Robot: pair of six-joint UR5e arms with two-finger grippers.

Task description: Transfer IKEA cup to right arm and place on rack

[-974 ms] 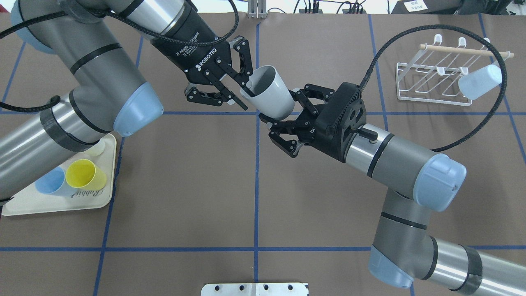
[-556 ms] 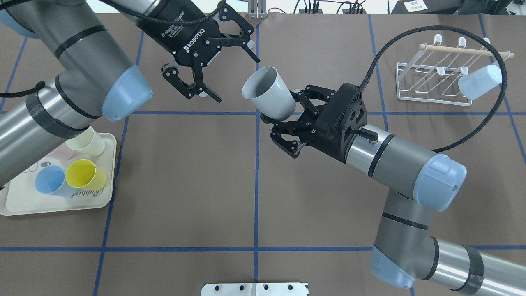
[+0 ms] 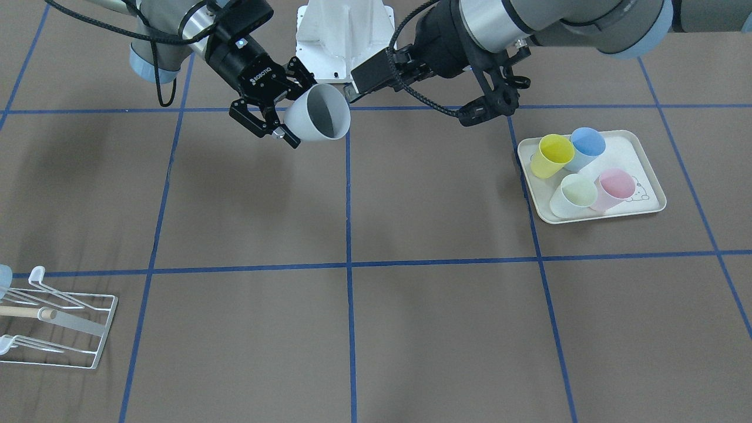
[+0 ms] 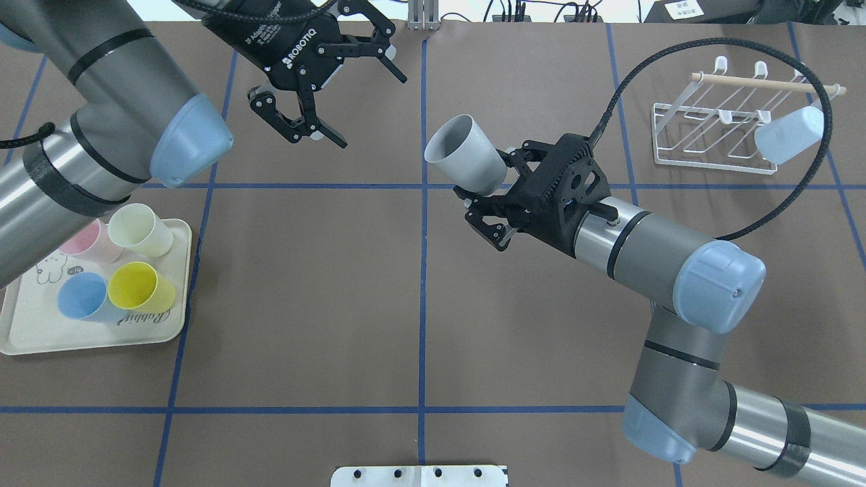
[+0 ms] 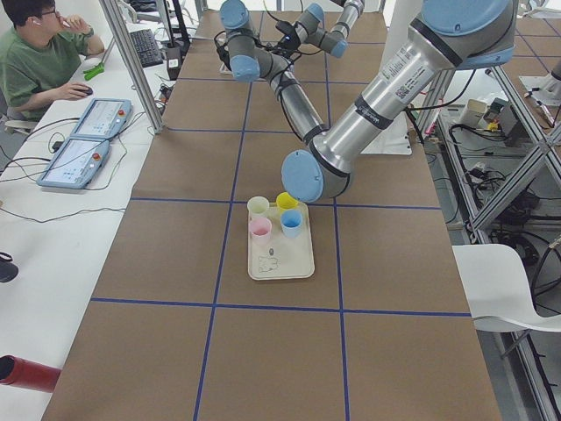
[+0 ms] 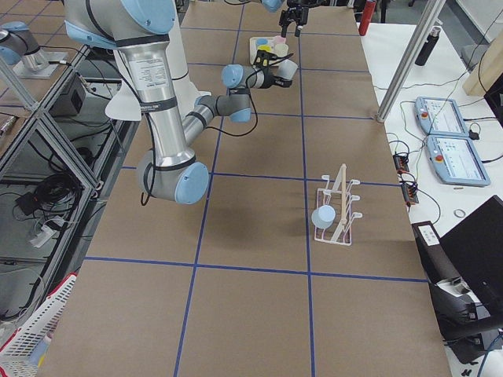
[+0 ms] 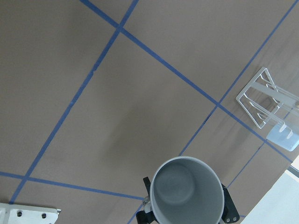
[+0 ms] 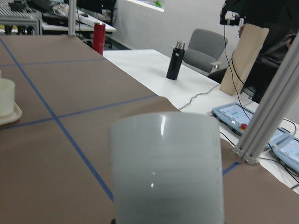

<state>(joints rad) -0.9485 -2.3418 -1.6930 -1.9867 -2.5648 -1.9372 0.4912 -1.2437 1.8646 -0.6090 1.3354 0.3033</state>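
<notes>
Right pincer (image 4: pixel 488 178) clamping one grey cup (image 4: pixel 460 152), left pincer (image 4: pixel 372 110) splayed, four cups (image 4: pixel 135 287) on tray (image 4: pixel 40 338), one pale cup (image 4: pixel 788 135) on rack (image 4: pixel 744 82)

The big near arm, the right arm (image 6: pixel 157 94), stands at the left edge and bends out over the brown tabletop (image 6: pixel 251 267) with its blue lines. At its far end the right hand (image 6: pixel 276 75) holds a pale grey cup (image 6: pixel 288 69) up in the air, tipped on its side. Just past it sits a tray (image 6: pixel 253 39) with little coloured cups (image 6: pixel 265 52). Farther still, the left hand (image 6: pixel 295 29) looks small and dark. Nearer, the white rack (image 6: pixel 339 188) stands on the tabletop, and a light blue cup (image 6: pixel 323 215) hangs on it.
</notes>
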